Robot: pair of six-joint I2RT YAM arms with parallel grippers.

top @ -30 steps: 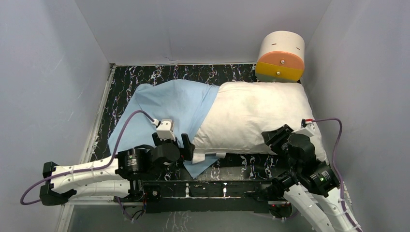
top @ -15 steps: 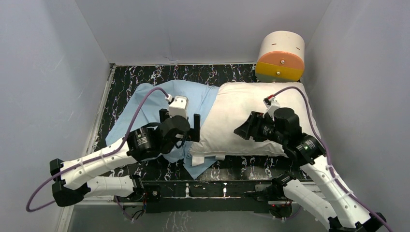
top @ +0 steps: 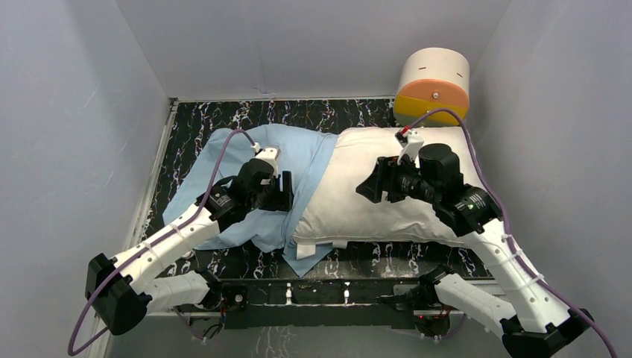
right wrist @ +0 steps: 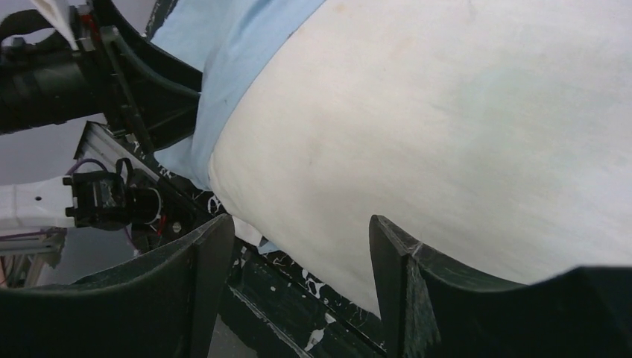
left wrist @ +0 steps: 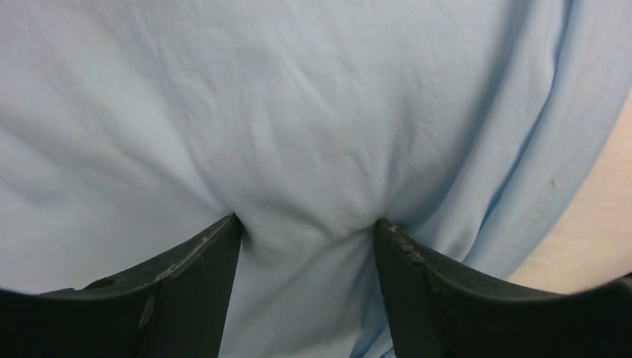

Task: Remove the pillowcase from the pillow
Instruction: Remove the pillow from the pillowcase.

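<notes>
On the black marbled tabletop (top: 223, 115), the light blue fabric pillowcase (top: 305, 153) lies crumpled at nine o'clock of the plump white rectangular pillow (top: 350, 209), overlapping its left end. The left gripper (left wrist: 307, 227) has its jaws well apart, tips pressed into the blue cloth, nothing clamped. The right gripper (right wrist: 298, 220) hovers over the pillow, jaws wide apart and empty.

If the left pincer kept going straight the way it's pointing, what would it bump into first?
The light blue pillowcase. The left pincer points straight into it with its jaws apart, and the cloth puckers at its fingertips, so it seems to be touching already.
</notes>
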